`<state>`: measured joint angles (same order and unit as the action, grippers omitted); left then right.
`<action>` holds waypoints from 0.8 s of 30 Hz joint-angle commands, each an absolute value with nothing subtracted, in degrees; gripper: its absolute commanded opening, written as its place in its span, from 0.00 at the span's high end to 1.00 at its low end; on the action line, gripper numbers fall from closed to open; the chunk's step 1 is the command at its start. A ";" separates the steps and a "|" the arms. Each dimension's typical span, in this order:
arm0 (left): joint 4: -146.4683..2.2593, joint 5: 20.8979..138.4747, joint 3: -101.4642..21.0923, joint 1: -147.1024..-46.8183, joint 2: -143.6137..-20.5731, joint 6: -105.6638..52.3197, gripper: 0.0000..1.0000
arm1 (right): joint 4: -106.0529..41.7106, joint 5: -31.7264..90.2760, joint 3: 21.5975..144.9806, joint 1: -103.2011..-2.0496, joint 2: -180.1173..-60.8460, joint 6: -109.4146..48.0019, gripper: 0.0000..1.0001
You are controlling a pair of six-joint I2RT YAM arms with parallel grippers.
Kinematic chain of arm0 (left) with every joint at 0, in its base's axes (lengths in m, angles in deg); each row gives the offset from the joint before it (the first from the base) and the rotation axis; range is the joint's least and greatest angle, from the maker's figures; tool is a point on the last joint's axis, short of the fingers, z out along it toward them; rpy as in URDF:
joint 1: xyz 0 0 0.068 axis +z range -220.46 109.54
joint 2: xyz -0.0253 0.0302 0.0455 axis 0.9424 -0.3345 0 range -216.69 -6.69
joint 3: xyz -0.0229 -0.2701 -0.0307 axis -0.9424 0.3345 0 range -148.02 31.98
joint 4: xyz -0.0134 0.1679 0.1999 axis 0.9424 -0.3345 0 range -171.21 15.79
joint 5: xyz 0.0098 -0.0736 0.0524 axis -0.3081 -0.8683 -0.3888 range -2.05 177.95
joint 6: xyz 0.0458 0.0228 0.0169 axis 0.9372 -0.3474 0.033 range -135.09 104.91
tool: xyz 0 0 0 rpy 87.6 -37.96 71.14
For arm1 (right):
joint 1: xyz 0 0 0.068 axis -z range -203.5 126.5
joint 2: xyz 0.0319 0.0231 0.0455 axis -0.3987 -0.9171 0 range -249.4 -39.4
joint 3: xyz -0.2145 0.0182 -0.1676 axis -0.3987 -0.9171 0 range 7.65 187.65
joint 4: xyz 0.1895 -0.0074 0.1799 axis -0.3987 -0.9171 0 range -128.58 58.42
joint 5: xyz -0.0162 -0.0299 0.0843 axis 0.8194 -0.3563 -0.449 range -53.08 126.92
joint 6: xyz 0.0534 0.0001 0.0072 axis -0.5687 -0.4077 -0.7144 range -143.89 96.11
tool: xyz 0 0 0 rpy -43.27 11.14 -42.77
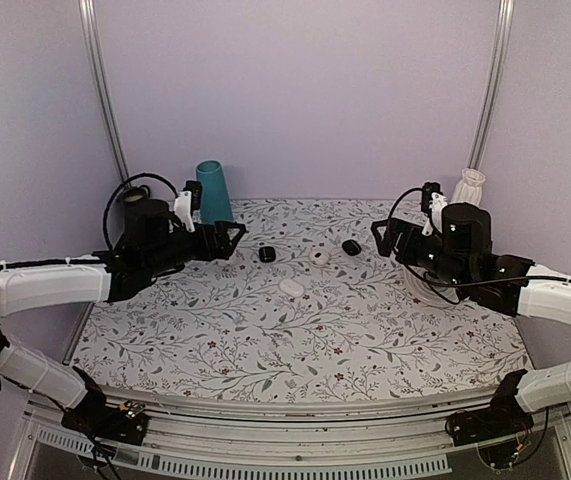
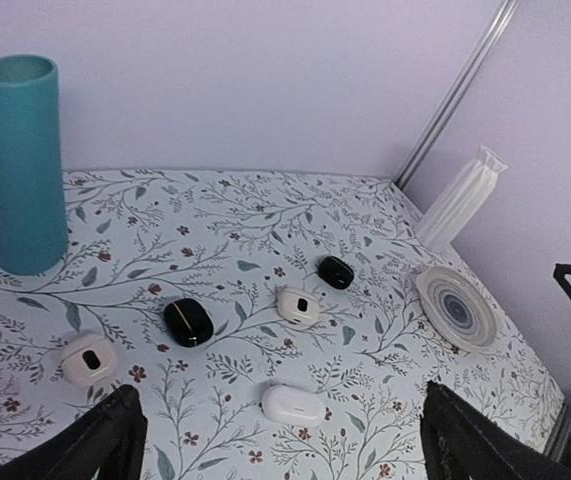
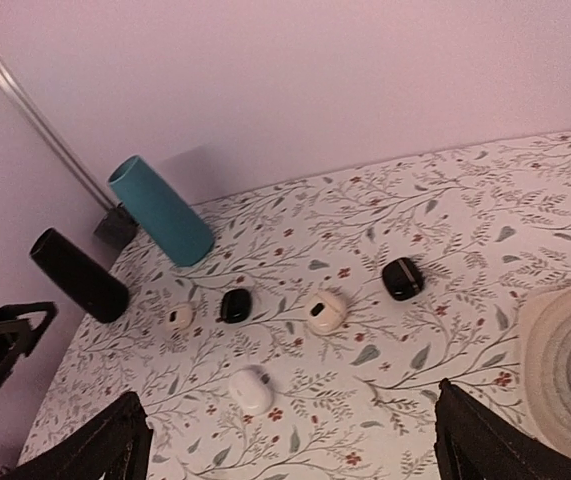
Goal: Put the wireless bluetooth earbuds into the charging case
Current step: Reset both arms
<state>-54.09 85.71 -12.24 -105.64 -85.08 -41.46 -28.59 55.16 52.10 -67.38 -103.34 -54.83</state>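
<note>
Glossy white charging case [image 2: 292,404], lid closed, lying flat

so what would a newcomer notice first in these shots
The tall teal cylinder at the back left stands out against the floral table. Mid-table lies a loose cluster of small black and white pieces, the glossy white charging case on its near side. The left tool and right tool hang open either side.

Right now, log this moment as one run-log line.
left gripper: open, empty | right gripper: open, empty | charging case: closed, on table, untouched
</note>
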 commanded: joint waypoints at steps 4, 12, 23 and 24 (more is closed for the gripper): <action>-60.49 100.60 -7.48 -103.16 -74.63 -37.90 0.04 | -26.79 66.00 41.32 -52.03 -102.07 -48.42 0.01; -61.84 106.01 -3.66 -98.02 -69.30 -36.63 0.04 | -3.77 66.29 29.52 -37.30 -102.15 -36.62 0.01; -56.54 114.35 3.12 -90.43 -68.86 -30.53 0.04 | 45.69 51.29 16.54 -29.58 -119.84 -19.93 0.01; -56.15 115.78 3.27 -89.81 -69.54 -29.68 0.04 | 46.31 49.12 16.80 -29.64 -121.96 -18.95 0.01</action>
<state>-59.64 108.96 2.49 -91.83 -68.49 -33.92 27.54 58.37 16.69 -29.80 -116.98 -26.18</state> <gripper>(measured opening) 0.961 0.990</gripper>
